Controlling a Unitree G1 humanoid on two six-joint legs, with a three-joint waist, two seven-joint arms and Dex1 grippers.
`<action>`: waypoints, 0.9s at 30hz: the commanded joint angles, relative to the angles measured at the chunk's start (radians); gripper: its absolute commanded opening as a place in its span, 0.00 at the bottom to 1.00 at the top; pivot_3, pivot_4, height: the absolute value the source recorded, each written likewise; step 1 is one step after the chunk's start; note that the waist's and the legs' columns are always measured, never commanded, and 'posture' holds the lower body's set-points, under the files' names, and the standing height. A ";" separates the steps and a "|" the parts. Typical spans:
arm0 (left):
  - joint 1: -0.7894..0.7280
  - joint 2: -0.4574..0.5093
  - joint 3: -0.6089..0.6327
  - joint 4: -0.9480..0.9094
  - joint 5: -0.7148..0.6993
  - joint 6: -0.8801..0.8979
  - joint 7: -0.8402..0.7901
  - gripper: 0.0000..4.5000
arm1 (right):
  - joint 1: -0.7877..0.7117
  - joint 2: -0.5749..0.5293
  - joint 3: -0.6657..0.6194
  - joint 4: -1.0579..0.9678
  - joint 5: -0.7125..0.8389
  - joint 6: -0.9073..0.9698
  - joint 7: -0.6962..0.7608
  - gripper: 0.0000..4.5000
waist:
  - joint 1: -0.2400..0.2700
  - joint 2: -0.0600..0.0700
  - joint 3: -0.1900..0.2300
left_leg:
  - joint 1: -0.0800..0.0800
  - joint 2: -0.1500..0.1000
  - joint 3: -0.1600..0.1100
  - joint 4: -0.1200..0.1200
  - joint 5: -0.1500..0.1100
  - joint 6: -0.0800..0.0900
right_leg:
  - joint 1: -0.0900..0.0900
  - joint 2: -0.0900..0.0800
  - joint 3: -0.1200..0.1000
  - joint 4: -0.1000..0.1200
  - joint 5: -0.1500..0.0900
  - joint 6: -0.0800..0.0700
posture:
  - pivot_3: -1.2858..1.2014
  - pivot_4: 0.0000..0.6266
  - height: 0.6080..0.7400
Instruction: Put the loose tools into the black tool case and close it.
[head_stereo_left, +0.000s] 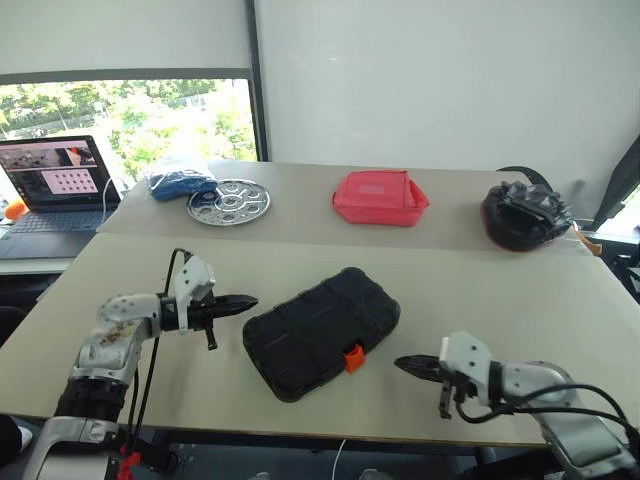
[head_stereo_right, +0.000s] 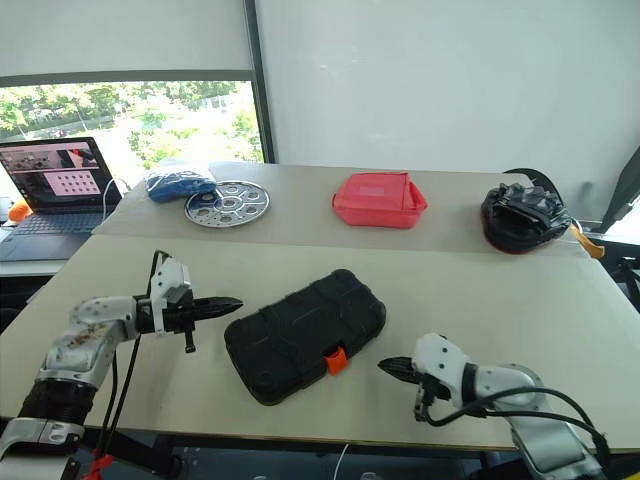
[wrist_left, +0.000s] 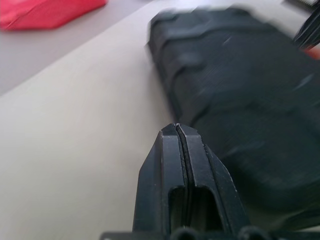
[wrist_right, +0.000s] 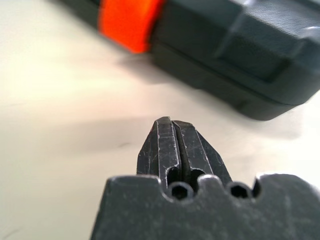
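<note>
Black plastic, shut: the black tool case (head_stereo_left: 320, 333) lies flat at the centre of the near table (head_stereo_left: 480, 290), lid down, its orange latch (head_stereo_left: 353, 357) on the near edge at about five o'clock on the case.

Left to right. A laptop (head_stereo_left: 55, 185) stands open at the far left, off the tables. The left gripper (head_stereo_left: 240, 303) hangs at nine o'clock of the case, just beside its left corner and apart from it, pointing toward it; its two fingers (wrist_left: 182, 165) are pressed together on nothing. On the far table, a blue bundle (head_stereo_left: 180, 183) and a round perforated metal disc (head_stereo_left: 230, 201) lie at eleven o'clock from the case, a red zip pouch (head_stereo_left: 380, 197) at twelve, a black-grey bundle (head_stereo_left: 523, 215) at two. The right gripper (head_stereo_left: 405, 364) sits at four o'clock of the case, near the latch without touching it, tips aimed leftward; its fingers (wrist_right: 172, 145) are likewise pinched together, empty.
</note>
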 joint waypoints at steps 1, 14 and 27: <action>-0.046 -0.028 -0.059 -0.081 -0.009 0.052 -0.007 0.01 | 0.019 0.011 0.014 -0.103 0.025 0.029 -0.006 0.00 | -0.002 0.000 0.000 | 0.000 0.000 0.000 0.000 0.000 0.000 | 0.000 0.000 0.000 0.000 0.000 0.000 | 0.52 0.24 1.00; -0.143 -0.188 -0.283 0.020 0.241 0.055 0.173 0.01 | -0.086 0.163 0.138 -0.065 -0.111 0.095 -0.155 0.00 | -0.001 0.000 0.000 | 0.001 -0.001 -0.001 0.001 0.000 0.000 | 0.000 0.001 0.001 0.001 0.000 0.000 | 0.52 0.24 1.00; -0.112 -0.168 -0.338 -0.004 0.283 0.146 0.169 0.01 | -0.198 0.220 0.186 0.025 -0.149 0.084 -0.159 0.00 | -0.008 0.000 -0.002 | 0.007 0.000 -0.001 0.001 0.000 0.000 | 0.006 0.002 0.001 0.002 0.000 0.000 | 0.52 0.24 1.00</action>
